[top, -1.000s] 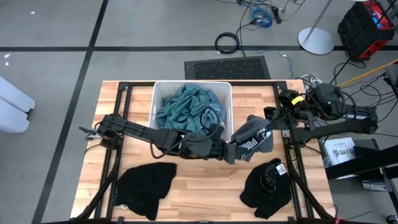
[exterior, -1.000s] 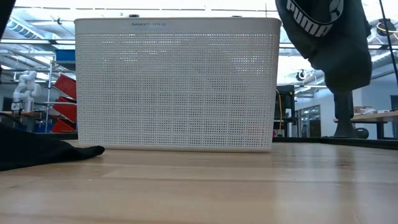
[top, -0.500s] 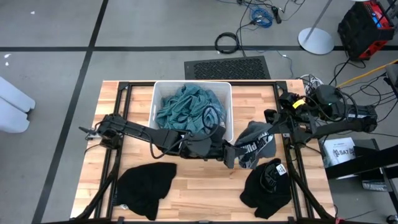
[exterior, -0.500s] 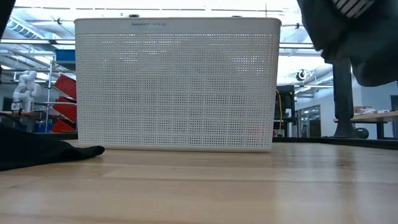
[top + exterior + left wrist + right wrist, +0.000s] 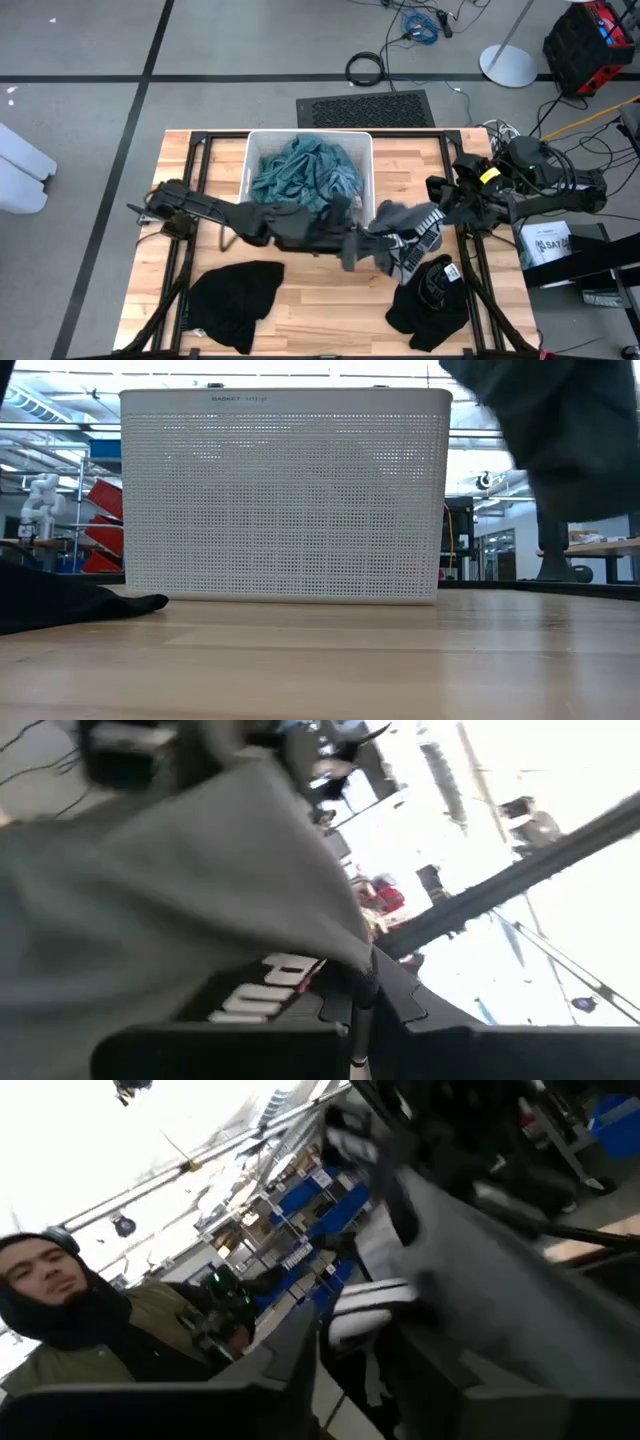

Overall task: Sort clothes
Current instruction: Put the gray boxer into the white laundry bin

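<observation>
A dark grey garment with white lettering hangs in the air to the right of the white basket. My left gripper reaches across from the table's left and is shut on the garment's left part. My right gripper stands at the garment's right end, and the cloth is at its fingertips. The low view shows the same garment clear of the tabletop. Teal and light blue clothes fill the basket. Two black garments lie flat on the table, one near left and one near right. My left gripper pinches the grey garment between its two fingers, on cloth right beside the white lettering; an edge or a fold, I cannot tell. The fingers come in about level from the table's left. The garment is lifted clear of the table and sags below the hold.
The basket stands at the far middle of the wooden table. Black frame rails run along the left and right sides. Bare wood lies between the two black garments. A person in a dark hood shows in the room beyond.
My left gripper has shut on the grey garment, then risen and rolled at the wrist, drawing back a little toward the table's left. The garment, which hung bunched below my right gripper, is now drawn out between the two grippers with its lower part hanging over the near-right black garment.
</observation>
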`<state>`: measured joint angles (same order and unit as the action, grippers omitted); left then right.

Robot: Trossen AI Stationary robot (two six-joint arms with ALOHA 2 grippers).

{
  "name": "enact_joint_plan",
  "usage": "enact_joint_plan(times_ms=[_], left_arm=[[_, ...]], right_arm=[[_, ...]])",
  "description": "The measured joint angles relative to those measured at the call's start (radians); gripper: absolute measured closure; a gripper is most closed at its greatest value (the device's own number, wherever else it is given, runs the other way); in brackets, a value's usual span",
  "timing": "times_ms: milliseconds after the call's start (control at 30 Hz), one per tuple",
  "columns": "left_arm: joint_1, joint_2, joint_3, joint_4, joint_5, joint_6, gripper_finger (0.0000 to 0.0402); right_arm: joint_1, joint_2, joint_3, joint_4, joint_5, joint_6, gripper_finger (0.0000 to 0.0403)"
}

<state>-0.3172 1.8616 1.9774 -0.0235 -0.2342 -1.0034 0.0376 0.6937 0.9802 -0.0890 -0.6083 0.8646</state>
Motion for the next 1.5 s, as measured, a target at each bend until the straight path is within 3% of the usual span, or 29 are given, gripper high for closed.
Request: enact_joint_plan(times_ms=[300,667,1000,1333,1500], left_arm=[[-0.026,-0.105,0.017,0.01,-0.056,0.102,0.0391],[-0.033,-0.142,0.09,0.016,-0.136,0.13,0.0386],[-0.037,-0.142,0.132,0.015,-0.138,0.123,0.0385],[-0.037,-0.142,0.134,0.015,-0.138,0.121,0.0384],[-0.037,-0.142,0.134,0.015,-0.138,0.128,0.0384]], right_arm=[[-0.001,0.005,0.0,-0.151,0.002,-0.117,0.0218],[0.046,0.044,0.0,-0.251,0.011,-0.301,0.0214],[0.149,0.157,0.0,-0.299,0.231,-0.549,0.0215],[0.254,0.283,0.0,-0.196,0.26,-0.534,0.0216],[0.326,0.365,0.0,-0.202,0.445,-0.518,0.0224]])
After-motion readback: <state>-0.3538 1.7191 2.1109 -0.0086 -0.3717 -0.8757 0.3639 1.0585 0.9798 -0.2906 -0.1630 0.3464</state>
